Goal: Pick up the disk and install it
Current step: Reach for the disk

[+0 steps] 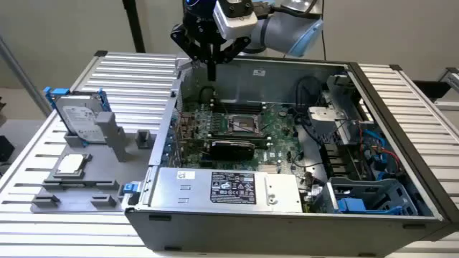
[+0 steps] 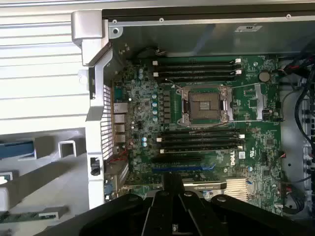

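The pickup is judged not yet begun: the claw (image 1: 212, 74) is held closed and empty above the motherboard (image 1: 237, 124), inside the open case (image 1: 287, 228). The disk (image 1: 81, 119) is seen well apart from it, outside the case, propped upright in a grey holder (image 1: 109, 133) on the table (image 1: 136, 67). To reach the disk, the case's side wall between them would have to be cleared from above and the fingers opened.

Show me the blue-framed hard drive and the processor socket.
Silver-grey metal hard drive in blue plastic carrier (image 1: 80, 118): exterior view, on its white label.
Square metal processor socket (image 2: 205, 107): wrist view, on its dark centre.
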You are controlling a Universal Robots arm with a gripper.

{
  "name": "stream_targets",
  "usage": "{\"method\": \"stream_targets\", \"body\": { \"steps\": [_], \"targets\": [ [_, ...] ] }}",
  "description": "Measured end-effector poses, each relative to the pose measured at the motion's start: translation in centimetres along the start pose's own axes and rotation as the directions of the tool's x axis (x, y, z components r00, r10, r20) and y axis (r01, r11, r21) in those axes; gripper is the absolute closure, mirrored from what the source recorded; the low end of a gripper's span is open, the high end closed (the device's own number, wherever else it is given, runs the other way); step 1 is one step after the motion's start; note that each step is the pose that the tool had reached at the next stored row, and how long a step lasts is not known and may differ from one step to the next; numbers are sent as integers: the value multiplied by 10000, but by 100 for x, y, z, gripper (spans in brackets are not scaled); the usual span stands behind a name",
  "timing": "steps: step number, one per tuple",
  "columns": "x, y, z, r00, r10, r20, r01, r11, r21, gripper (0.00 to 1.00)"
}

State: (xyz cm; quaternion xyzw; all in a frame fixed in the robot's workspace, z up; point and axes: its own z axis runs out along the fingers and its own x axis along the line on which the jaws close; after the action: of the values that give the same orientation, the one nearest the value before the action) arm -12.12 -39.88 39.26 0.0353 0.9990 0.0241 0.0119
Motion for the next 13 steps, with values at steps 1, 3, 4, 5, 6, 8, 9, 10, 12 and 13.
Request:
{"method": "stream_targets", "body": {
  "steps": [1, 3, 4, 5, 6, 8, 9, 10, 12, 13],
  "targets": [
    [0, 0, 0, 10000, 0, 0, 0, 10000, 0, 100],
    [0, 0, 0, 10000, 0, 1, 0, 10000, 0, 100],
    [0, 0, 0, 10000, 0, 0, 0, 10000, 0, 100],
    [0, 0, 0, 10000, 0, 0, 0, 10000, 0, 100],
    [0, 0, 0, 10000, 0, 0, 0, 10000, 0, 100],
    [0, 0, 0, 10000, 0, 0, 0, 10000, 0, 100],
    [0, 0, 0, 10000, 0, 0, 0, 10000, 0, 100],
    [0, 0, 0, 10000, 0, 0, 0, 10000, 0, 100],
    [0, 0, 0, 10000, 0, 0, 0, 10000, 0, 100],
    [0, 0, 0, 10000, 0, 0, 0, 10000, 0, 100]
  ]
}}
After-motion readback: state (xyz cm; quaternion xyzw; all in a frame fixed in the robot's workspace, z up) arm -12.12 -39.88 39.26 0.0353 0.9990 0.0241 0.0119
